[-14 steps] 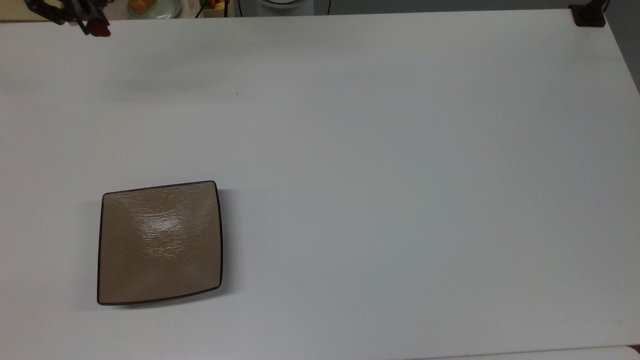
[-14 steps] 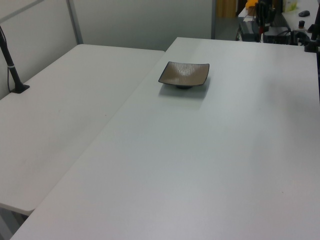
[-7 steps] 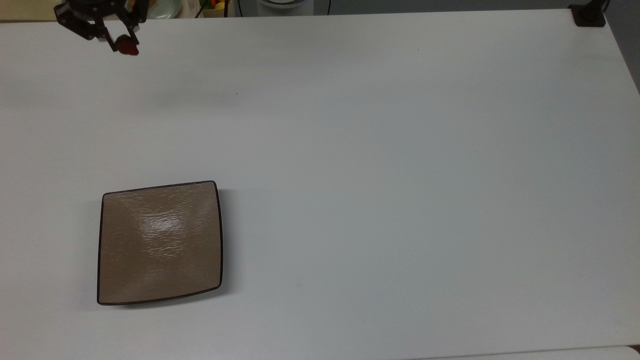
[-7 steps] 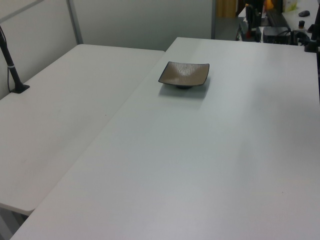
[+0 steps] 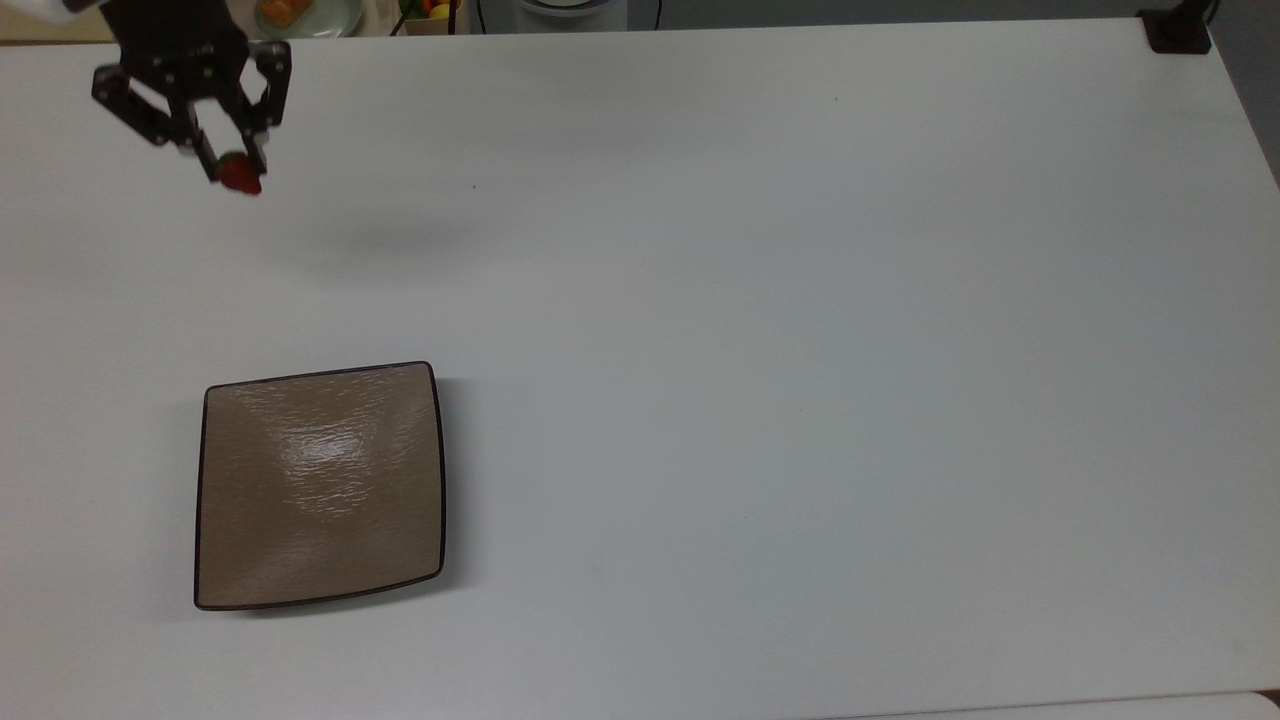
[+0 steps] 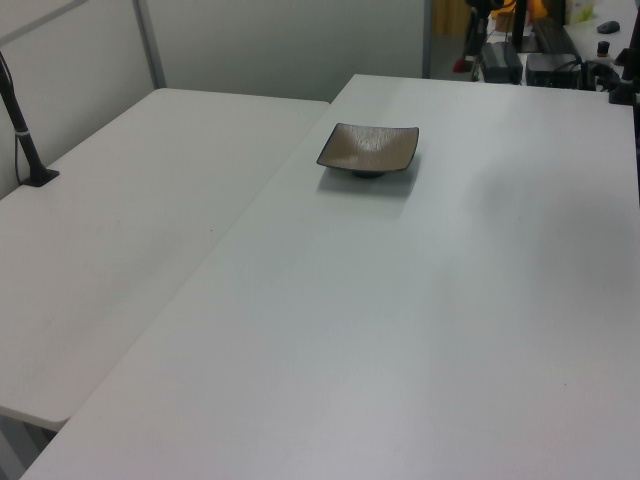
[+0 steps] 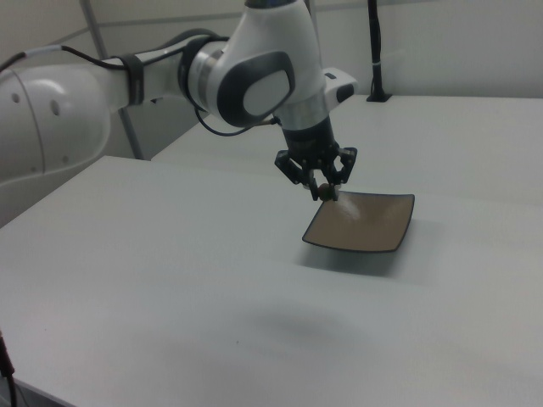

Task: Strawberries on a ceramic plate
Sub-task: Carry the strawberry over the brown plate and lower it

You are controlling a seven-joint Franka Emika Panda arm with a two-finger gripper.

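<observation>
A tiny red strawberry [image 5: 241, 178] hangs above the white table near the top view's upper left, with my black gripper [image 5: 232, 172] shut on it. The square tan-brown ceramic plate [image 5: 320, 485] with a thin dark rim lies flat in the top view's lower left, well below the gripper, and nothing is on it. In the right view the gripper [image 7: 322, 192] holds the strawberry [image 7: 325, 194] in the air and appears at the plate's [image 7: 365, 225] far-left corner. The left view shows the plate [image 6: 368, 148] mid-table and a red speck of strawberry [image 6: 460, 66] beyond it.
The white table [image 5: 760, 350] stretches wide to the top view's right. Beyond its far edge stand a pale round dish [image 5: 305, 14] with orange food and a box of fruit [image 5: 430, 12]. A black clamp [image 5: 1178, 30] sits at the far right corner. A second table [image 6: 120, 200] adjoins at the left view's left.
The gripper, still holding the strawberry, has moved downward in the top view from the table's far edge toward the plate, and slightly right.
</observation>
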